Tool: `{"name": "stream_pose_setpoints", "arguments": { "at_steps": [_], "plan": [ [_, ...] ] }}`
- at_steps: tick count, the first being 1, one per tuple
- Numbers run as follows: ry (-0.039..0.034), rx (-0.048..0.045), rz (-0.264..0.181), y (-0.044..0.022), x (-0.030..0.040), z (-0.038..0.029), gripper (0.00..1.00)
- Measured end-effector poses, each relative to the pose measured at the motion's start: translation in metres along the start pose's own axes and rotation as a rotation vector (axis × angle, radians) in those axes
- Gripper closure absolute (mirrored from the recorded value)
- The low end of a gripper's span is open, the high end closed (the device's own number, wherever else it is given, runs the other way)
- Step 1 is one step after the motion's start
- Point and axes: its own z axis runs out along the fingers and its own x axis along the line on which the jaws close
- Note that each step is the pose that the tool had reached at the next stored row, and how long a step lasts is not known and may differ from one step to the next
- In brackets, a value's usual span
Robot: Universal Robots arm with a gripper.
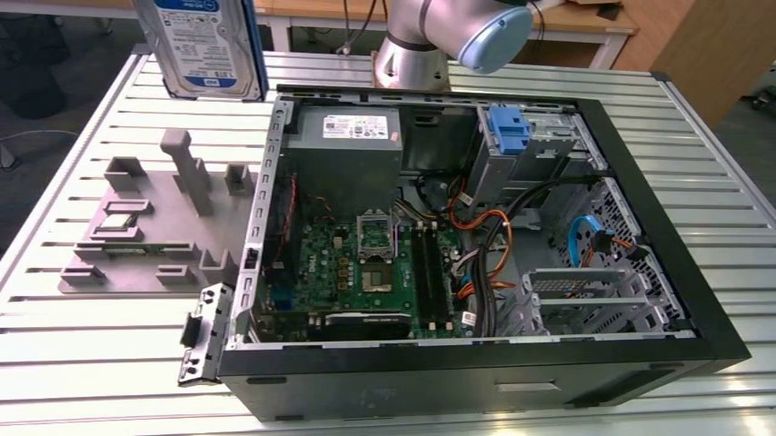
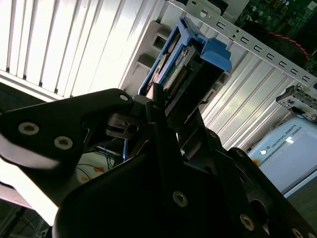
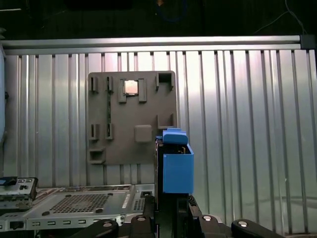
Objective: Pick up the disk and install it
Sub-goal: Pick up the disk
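Note:
The disk (image 1: 200, 45), silver with a blue-and-white label and a blue frame, hangs upright in the air over the far part of the table at the exterior view's left, its top cut off by the picture edge. In both wrist views my gripper (image 3: 171, 206) is shut on the disk (image 3: 176, 163), which shows edge-on with its blue frame end sticking out past the black fingers (image 2: 157, 106). The disk (image 2: 185, 57) is well above the slatted table and off to the side of the open computer case (image 1: 485, 227).
A grey fixture plate (image 1: 145, 227) with upright holders lies on the slatted metal table (image 1: 97, 318) beside the case. Inside the case are a motherboard (image 1: 363, 263), cables, a grey power supply (image 1: 345, 132) and a blue bracket (image 1: 510, 127) in the drive bay. The arm's base (image 1: 419, 50) stands behind the case.

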Motion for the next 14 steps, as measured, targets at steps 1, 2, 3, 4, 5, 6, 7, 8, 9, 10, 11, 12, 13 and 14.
{"name": "stream_pose_setpoints", "arguments": {
  "at_steps": [1, 2, 3, 4, 5, 6, 7, 8, 9, 10, 11, 12, 13, 14],
  "plan": [
    [0.0, 0.0, 0.001, -0.0003, 0.0019, -0.0001, 0.65],
    [0.0, 0.0, 0.001, -0.0006, 0.0038, -0.0002, 0.65],
    [-0.0001, 0.0, 0.002, -0.0009, 0.0057, -0.0003, 0.65],
    [0.0, 0.0, 0.002, -0.0013, 0.0072, -0.0004, 0.65],
    [-0.0001, 0.0001, 0.003, -0.002, 0.0081, -0.0004, 0.65],
    [-0.0002, 0.0002, 0.003, -0.0032, 0.0086, -0.0004, 0.65],
    [-0.0002, 0.0002, 0.003, -0.005, 0.0088, -0.0006, 0.65],
    [-0.0001, 0.0, 0.003, -0.0074, 0.0089, -0.0008, 0.65],
    [-0.0001, 0.0, 0.003, -0.0102, 0.0089, -0.0009, 0.65],
    [-0.0002, 0.0001, 0.003, -0.0128, 0.0088, -0.001, 0.65],
    [-0.0001, 0.0, 0.003, -0.0157, 0.0087, -0.0012, 0.65],
    [-0.0001, -0.0001, 0.003, -0.0187, 0.0086, -0.0013, 0.65],
    [-0.0001, -0.0001, 0.003, -0.022, 0.0085, -0.0015, 0.65],
    [-0.0001, -0.0002, 0.003, -0.0255, 0.0084, -0.0016, 0.65]
  ]
}}
